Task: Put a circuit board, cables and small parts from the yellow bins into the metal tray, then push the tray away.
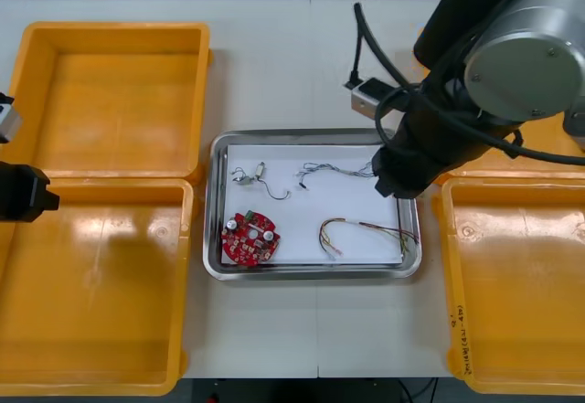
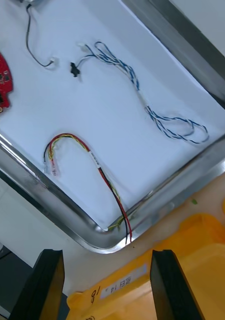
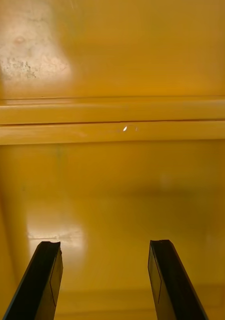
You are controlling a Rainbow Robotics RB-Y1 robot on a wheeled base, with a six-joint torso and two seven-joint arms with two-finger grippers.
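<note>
Four bins (image 1: 110,101), one tray (image 1: 311,134), one board (image 1: 249,238), three cables (image 2: 99,167), left tool (image 3: 105,245), right tool (image 2: 108,252), both spread.

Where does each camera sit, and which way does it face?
Front view: above the arms, looking steeply down at metal tray and yellow bins; both arms show.
Right wrist view: on that wrist, facing the tray's corner; open right gripper.
Left wrist view: on that wrist, facing yellow bins; open left gripper.
Shared: front and right wrist see the red and yellow cable.
</note>
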